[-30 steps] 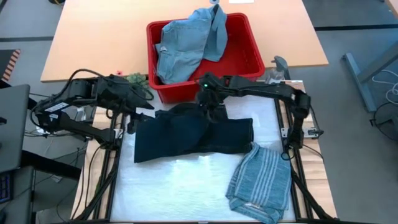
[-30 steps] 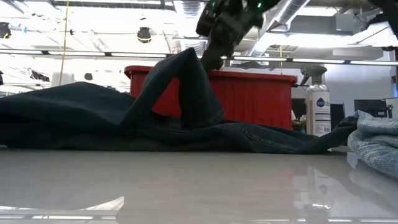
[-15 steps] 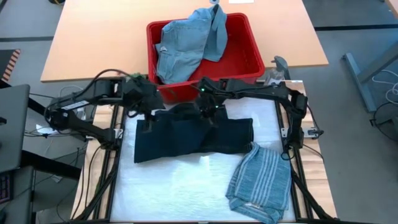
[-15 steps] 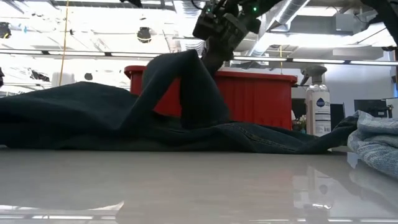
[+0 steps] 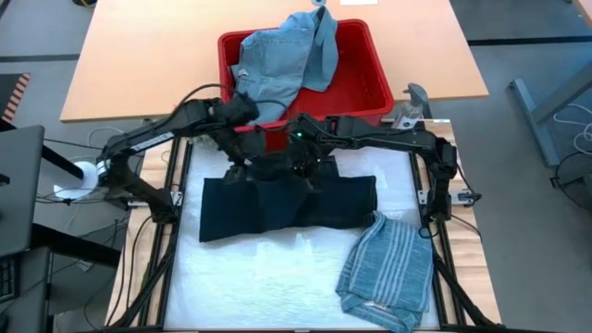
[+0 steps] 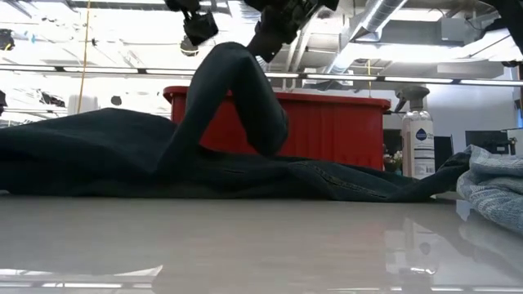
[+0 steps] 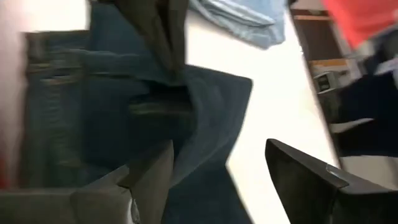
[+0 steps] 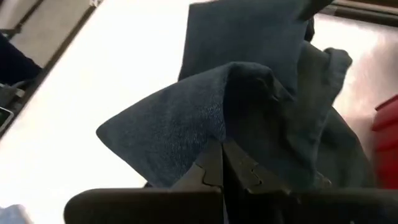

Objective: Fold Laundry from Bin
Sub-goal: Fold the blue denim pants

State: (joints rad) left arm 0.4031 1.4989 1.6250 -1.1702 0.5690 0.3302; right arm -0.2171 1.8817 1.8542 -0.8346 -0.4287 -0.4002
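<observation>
Dark trousers (image 5: 287,203) pinched up mid-fold on the desk (image 5: 277,277), in front of the red bin (image 5: 370,88).

Right fingers (image 8: 221,163) shut tight on a raised fold; left fingers (image 7: 155,180) spread wide, empty, near the back edge. Best to grip that edge too, then lift evenly, avoiding bunching.

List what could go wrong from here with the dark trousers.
The right end effector pinches only a small peak of the dark trousers, so the fold may slip out. The open left end effector comes in close beside it, risking a clash. The lifted cloth is near the red bin and could snag its rim.
</observation>
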